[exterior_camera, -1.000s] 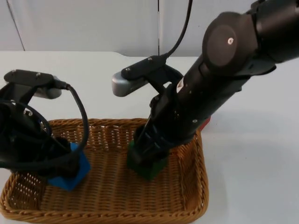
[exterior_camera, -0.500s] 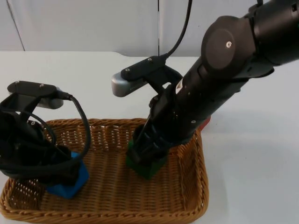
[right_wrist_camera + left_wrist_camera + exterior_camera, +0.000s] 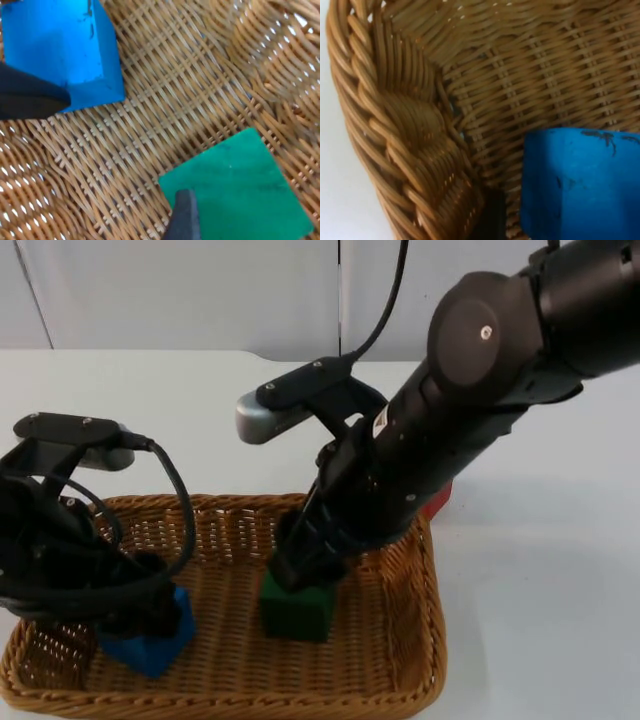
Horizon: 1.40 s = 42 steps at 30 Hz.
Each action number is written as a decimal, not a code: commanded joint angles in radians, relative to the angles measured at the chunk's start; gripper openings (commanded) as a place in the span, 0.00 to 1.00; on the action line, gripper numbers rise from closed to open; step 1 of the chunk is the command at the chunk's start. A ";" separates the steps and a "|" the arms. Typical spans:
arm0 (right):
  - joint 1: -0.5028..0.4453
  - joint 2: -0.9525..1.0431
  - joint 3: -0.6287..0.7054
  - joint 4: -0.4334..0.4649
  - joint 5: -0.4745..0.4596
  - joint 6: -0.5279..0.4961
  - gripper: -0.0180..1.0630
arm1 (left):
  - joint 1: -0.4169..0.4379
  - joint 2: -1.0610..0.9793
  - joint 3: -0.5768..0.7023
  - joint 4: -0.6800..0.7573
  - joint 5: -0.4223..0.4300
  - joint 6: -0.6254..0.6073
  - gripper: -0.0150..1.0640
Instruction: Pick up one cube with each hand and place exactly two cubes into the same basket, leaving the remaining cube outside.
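You were at the release step: green cube [image 3: 297,608] lay in the basket [image 3: 408,680], right gripper [image 3: 300,575] fingers open above it. Left gripper [image 3: 140,615] stood at the blue cube [image 3: 150,645], nine o'clock of the green; its grip I couldn't tell. Next, I judge, lift both arms clear, leaving the red cube [image 3: 438,502] outside.

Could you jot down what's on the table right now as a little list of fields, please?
Basket: woven wicker basket on white table top
Blue cube: blue cube inside basket, near its left end
Green cube: green cube resting on basket floor, middle
Red thing: red object outside, behind basket, mostly hidden
Left gripper: left gripper at blue cube
Right gripper: right gripper just above green cube, open
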<state>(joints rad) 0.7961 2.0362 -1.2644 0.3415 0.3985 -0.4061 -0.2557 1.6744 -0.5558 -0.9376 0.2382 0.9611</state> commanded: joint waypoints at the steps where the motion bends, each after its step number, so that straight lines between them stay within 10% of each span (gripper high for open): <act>1: 0.006 -0.035 -0.012 0.000 0.005 -0.007 0.62 | -0.006 -0.019 0.003 -0.023 -0.006 0.002 0.72; 42: 0.006 -0.651 0.027 -0.024 0.094 -0.003 0.62 | -0.006 -0.934 0.003 -0.012 0.142 -0.001 0.72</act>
<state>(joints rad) 0.7961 1.4005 -1.2430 0.3220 0.4867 -0.4076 -0.2557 0.7490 -0.5541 -0.9453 0.3694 0.9611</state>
